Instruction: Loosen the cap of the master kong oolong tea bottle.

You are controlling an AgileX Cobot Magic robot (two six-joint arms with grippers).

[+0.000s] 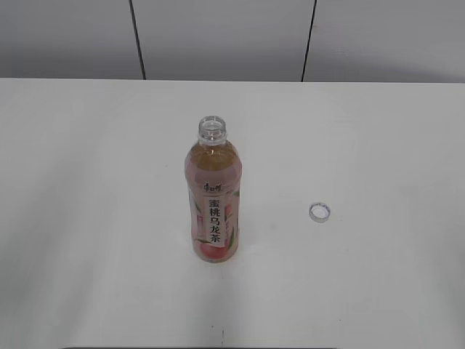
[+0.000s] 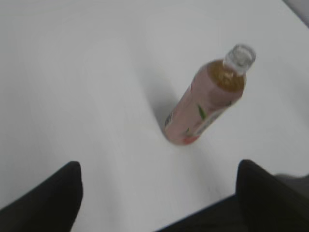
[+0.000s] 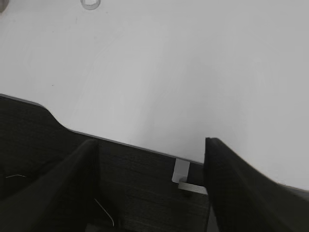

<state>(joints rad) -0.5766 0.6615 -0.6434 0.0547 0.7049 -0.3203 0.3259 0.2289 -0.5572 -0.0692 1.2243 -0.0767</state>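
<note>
The master kong oolong tea bottle (image 1: 213, 200) stands upright in the middle of the white table, its neck open with no cap on it. It also shows in the left wrist view (image 2: 207, 102). The white cap (image 1: 320, 212) lies on the table to the bottle's right, open side up; it shows at the top left edge of the right wrist view (image 3: 90, 4). Neither gripper shows in the exterior view. My left gripper (image 2: 159, 188) is open and empty, well short of the bottle. My right gripper (image 3: 152, 183) is open and empty, back over the table's front edge.
The white table (image 1: 87, 182) runs to a grey panelled wall (image 1: 218, 36) at the back. In the right wrist view the table's front edge (image 3: 125, 143) has a dark surface and a small metal bracket (image 3: 186, 179) below it.
</note>
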